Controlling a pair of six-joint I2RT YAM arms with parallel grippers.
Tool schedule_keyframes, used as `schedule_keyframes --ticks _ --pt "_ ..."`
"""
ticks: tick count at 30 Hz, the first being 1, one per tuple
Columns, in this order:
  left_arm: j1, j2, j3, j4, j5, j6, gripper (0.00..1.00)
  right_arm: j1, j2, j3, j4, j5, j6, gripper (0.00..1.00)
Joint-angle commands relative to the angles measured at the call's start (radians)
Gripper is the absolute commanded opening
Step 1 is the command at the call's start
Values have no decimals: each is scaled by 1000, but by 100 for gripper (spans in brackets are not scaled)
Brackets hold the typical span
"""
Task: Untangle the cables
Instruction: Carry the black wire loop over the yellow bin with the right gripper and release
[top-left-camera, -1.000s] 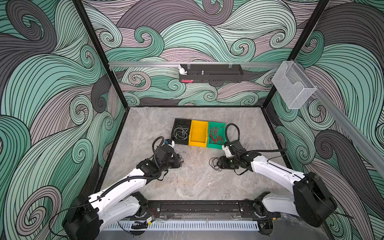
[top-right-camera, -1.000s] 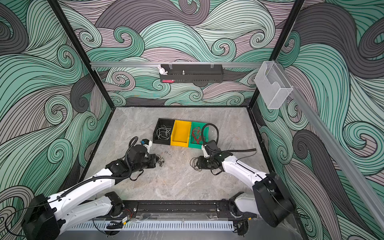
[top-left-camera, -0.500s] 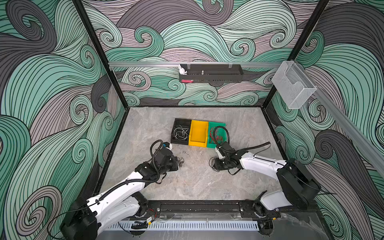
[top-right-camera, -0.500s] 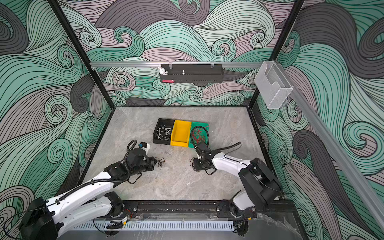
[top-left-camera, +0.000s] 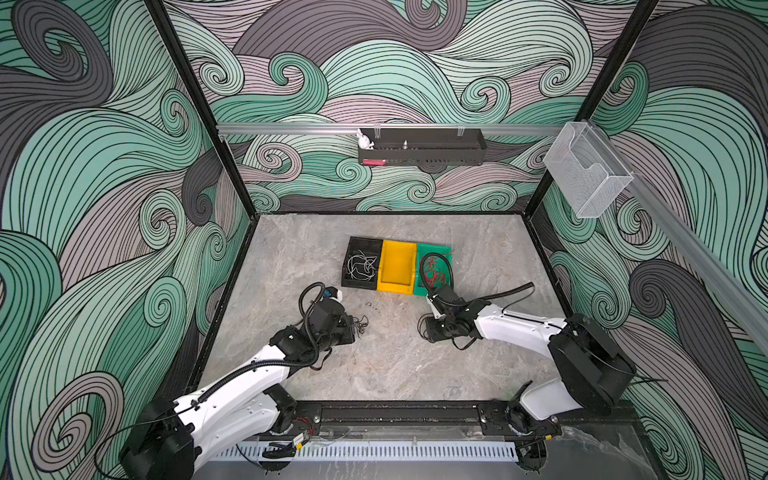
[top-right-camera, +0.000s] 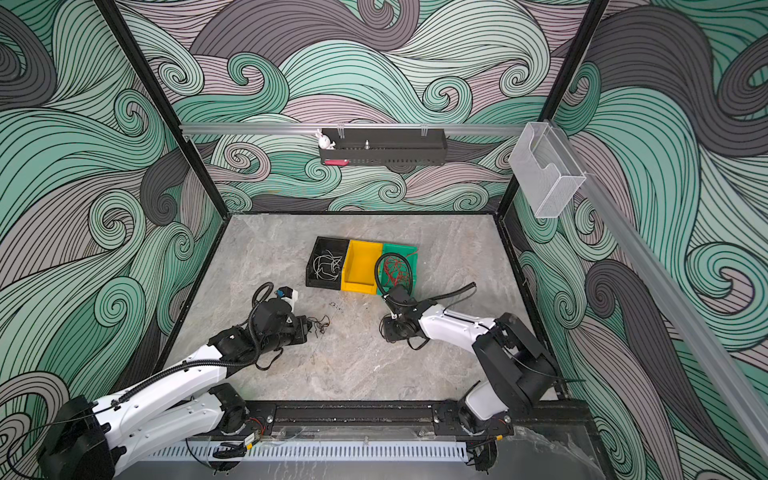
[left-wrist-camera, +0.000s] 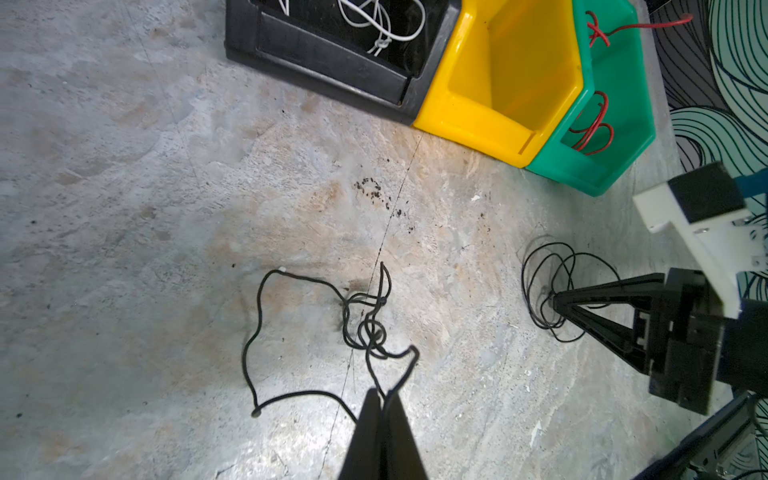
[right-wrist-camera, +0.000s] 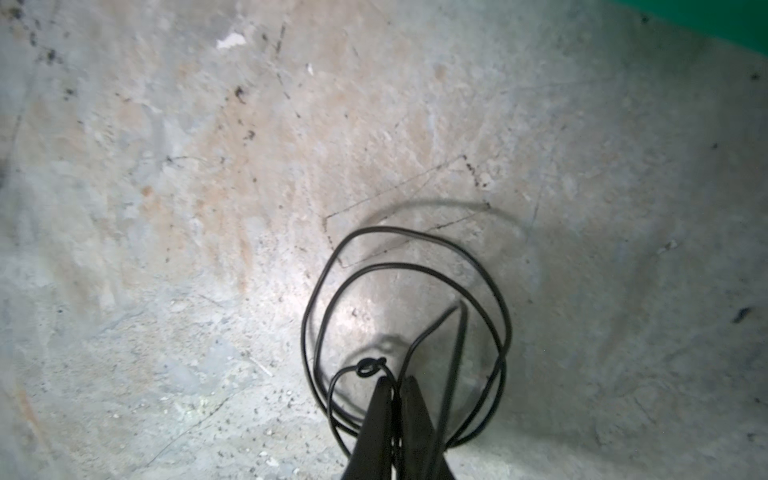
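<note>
Swirl-patterned walls enclose a grey marbled desk (top-left-camera: 374, 374).

Top views: three plastic bins stand in a row at mid-desk.
- Black bin (top-left-camera: 360, 285), holding loose white cables (top-left-camera: 360, 266).
- Yellow bin (top-left-camera: 398, 270), empty.
- Green bin (top-left-camera: 432, 250), holding red cables (top-left-camera: 432, 272).
- Left claw (top-left-camera: 355, 327), low over the desk, with a thin knotted black cable (top-left-camera: 363, 322) at its tips.
- Right claw (top-left-camera: 430, 332), well apart from the left, with a thin coiled black cable (top-left-camera: 420, 326) at its tips.

Left wrist view: the left claw (left-wrist-camera: 384, 392) is closed, pinching one strand of the knotted black cable (left-wrist-camera: 368, 332). The rest lies slack on the desk, with a tight snarl near its middle.

Right wrist view: the right claw (right-wrist-camera: 395, 380) is closed on the coiled black cable (right-wrist-camera: 409, 266), just beside a small knot. Springy loops ring the tips.

Hazards, as judged:
- A straight pull would likely cinch either knot tighter.
- Thread-thin wire may slip out of so narrow a pinch.
- The loops may snag on the claw when lifted.
</note>
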Motion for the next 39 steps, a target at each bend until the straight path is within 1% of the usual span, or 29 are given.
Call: schedule_keyframes --ticks 1,4,7,11,18,23,31,36,39 --pt "-3 -12 -8 -14 -26 -18 6 15 -87 29 -1 -30 -7 8" --pt "-2 -6 -18 -11 -29 -25 6 20 -139 58 -6 -66 -3 8" --pt "-2 7 -22 -6 -30 -32 6 21 -155 103 -3 -97 -2 8" --pt "-3 16 -23 -6 -21 -39 6 20 -130 176 2 -127 -7 7" --pt "-4 -11 -41 -11 -22 -49 6 20 -58 332 -1 -159 -23 7" --pt "-3 -22 -57 -9 -27 -56 6 20 -28 453 -25 -149 -52 7" --pt "-2 -21 -69 -2 -35 -57 6 1 22 621 -79 -86 -123 7" --pt "-2 -15 -74 10 -34 -57 6 -50 51 683 -74 -92 -125 8" --pt "-2 -10 -78 15 -37 -59 6 -83 77 712 -67 -128 -115 8"
